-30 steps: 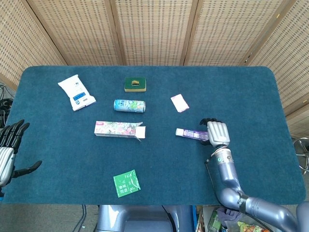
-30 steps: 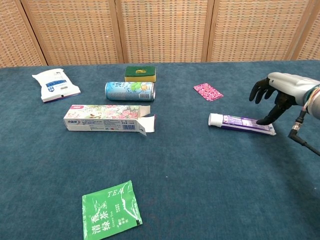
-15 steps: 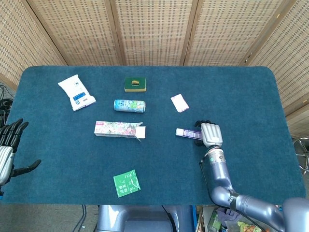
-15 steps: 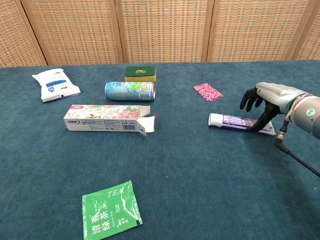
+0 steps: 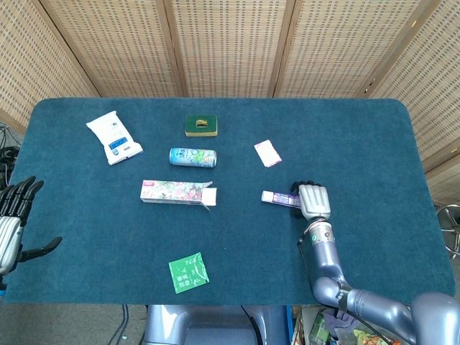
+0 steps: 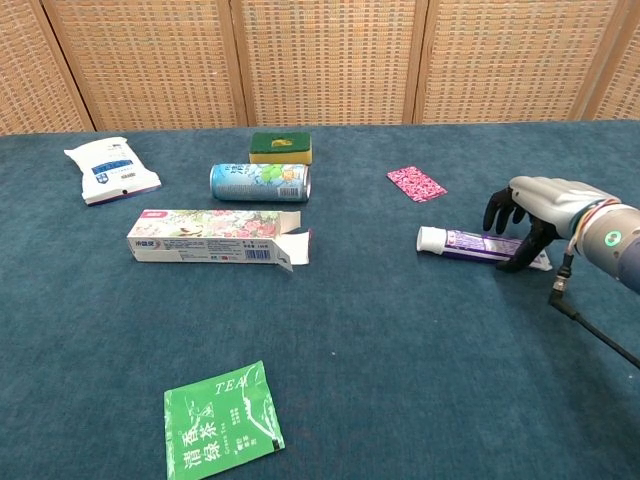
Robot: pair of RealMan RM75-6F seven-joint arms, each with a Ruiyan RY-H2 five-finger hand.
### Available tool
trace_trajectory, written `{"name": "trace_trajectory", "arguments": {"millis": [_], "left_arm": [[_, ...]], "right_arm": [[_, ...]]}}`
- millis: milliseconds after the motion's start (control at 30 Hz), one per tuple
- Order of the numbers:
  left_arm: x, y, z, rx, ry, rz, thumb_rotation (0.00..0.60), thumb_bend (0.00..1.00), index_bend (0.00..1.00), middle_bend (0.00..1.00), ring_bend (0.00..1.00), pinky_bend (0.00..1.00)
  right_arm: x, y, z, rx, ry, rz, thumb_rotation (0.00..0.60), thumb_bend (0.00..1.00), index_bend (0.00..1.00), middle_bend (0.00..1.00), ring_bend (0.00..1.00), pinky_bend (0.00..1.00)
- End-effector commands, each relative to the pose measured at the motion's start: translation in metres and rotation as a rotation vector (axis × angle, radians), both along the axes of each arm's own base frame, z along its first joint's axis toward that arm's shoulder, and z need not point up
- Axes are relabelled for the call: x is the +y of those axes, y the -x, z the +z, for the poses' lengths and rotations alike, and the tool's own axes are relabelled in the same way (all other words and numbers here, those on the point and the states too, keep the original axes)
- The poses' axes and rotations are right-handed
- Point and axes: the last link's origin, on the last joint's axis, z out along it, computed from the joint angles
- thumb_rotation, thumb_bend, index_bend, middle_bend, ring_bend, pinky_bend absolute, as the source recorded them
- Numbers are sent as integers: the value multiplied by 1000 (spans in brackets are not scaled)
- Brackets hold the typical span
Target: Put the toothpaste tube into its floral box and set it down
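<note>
The purple toothpaste tube lies flat on the blue table, white cap pointing left. My right hand hovers low over its tail end. The fingers hang down on the far side and the thumb reaches down on the near side, so they straddle the tube without a clear grip. The floral box lies to the left of the tube, its open flap end facing it. My left hand hangs open off the table's left edge, seen only in the head view.
A wipes pack, a drink can on its side, a green sponge and a pink card lie at the back. A green tea sachet lies near the front edge.
My right hand has shifted left and sunk lower over the tube's tail, its thumb drawn in beside the tube. The tube, the box and my left hand have not moved.
</note>
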Motion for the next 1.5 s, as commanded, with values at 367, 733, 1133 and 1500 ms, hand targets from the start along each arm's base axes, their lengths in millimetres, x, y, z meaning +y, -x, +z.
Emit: {"name": "trace_trajectory", "arguments": {"millis": [367, 733, 1133, 1500], "left_arm": [[1, 0, -1, 1, 4, 2, 600, 199, 0, 0, 0, 0], [2, 0, -3, 5, 12, 6, 600, 198, 0, 0, 0, 0], [10, -1, -11, 16, 45, 15, 600, 198, 0, 0, 0, 0], [31, -6, -16, 53, 47, -21, 600, 198, 0, 0, 0, 0]], "right_arm": [[-1, 7, -2, 40, -14, -7, 600, 324, 489, 484, 371, 361], [2, 8, 1, 30, -20, 20, 600, 573, 588, 578, 446, 409], [12, 5, 30, -101, -26, 75, 600, 706, 611, 597, 464, 409], [21, 5, 70, -178, -12, 119, 600, 721, 614, 599, 467, 409]]}}
